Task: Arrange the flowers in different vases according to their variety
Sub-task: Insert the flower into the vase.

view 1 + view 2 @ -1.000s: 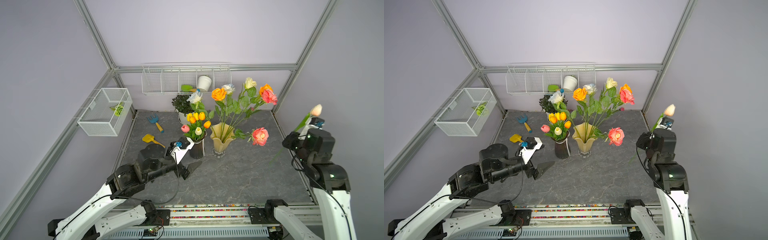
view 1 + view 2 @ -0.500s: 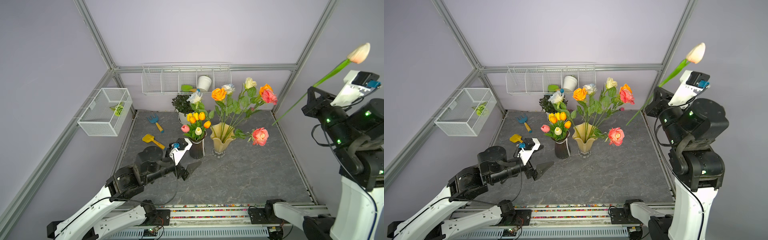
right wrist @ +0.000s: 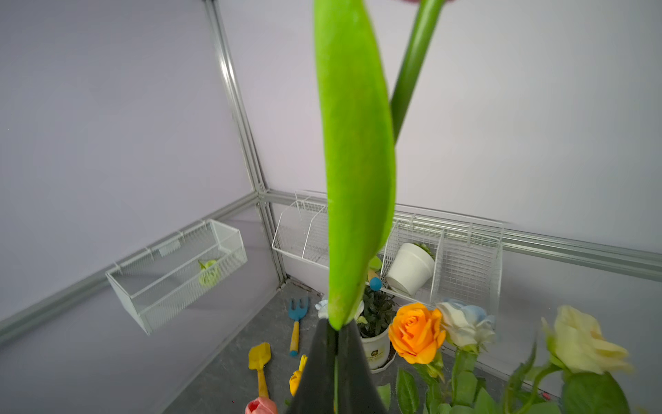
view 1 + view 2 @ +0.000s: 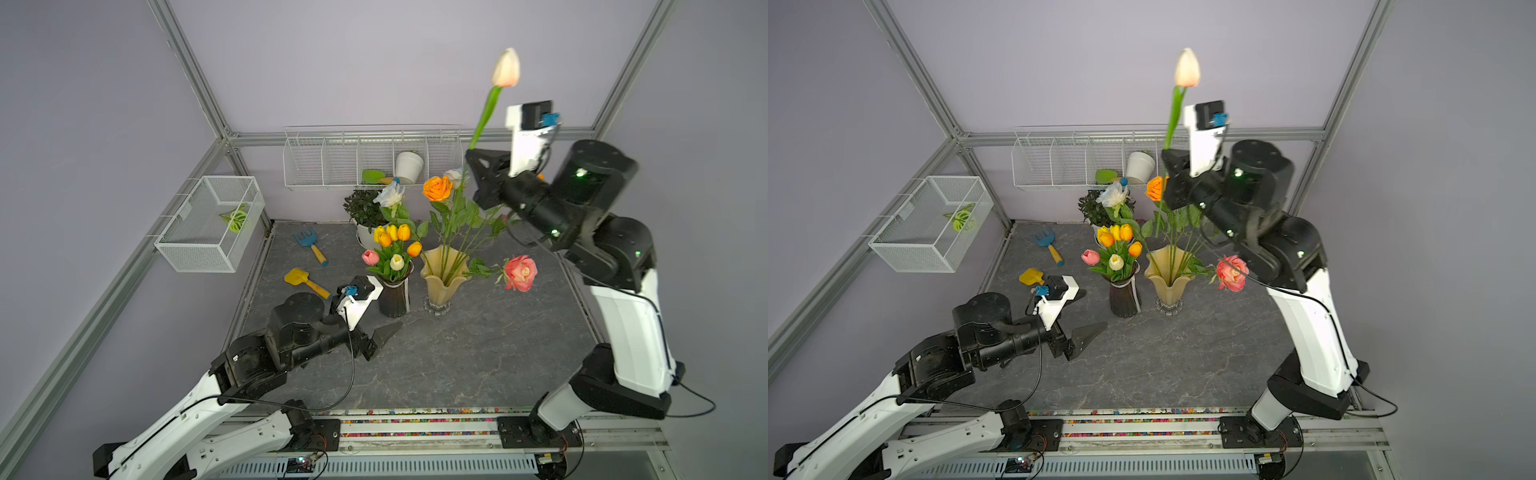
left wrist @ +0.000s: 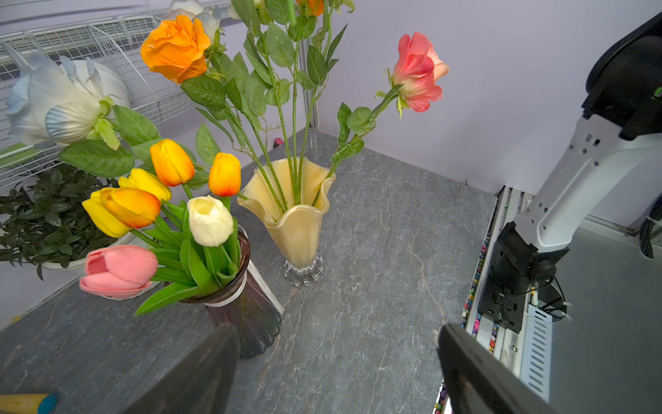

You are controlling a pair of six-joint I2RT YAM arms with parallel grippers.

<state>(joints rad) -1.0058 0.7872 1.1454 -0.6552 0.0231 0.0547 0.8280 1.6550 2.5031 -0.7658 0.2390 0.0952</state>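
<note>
My right gripper (image 4: 473,157) (image 4: 1165,157) (image 3: 336,331) is shut on the green stem of a cream-pink tulip (image 4: 506,68) (image 4: 1187,68), held upright high over the flowers. Its leaf (image 3: 358,179) fills the right wrist view. The dark purple vase (image 4: 394,297) (image 5: 247,312) holds several tulips (image 4: 392,245). Beside it the pale yellow vase (image 4: 442,278) (image 5: 297,222) holds roses, among them an orange one (image 4: 437,188) and a pink one (image 4: 519,272). My left gripper (image 4: 386,340) (image 4: 1088,343) (image 5: 336,333) stands open and holds nothing, well above the table in front of the purple vase.
A bushy plant in a white pot (image 4: 365,212) stands behind the vases. A blue rake (image 4: 309,243) and a yellow shovel (image 4: 301,278) lie at the left. A wire shelf (image 4: 324,162) with a small white pot (image 4: 409,166) hangs on the back wall, a mesh basket (image 4: 210,222) on the left wall.
The right arm has risen from low at the right edge and swung left, carrying the tulip up over the roses. The left arm has hardly moved.
</note>
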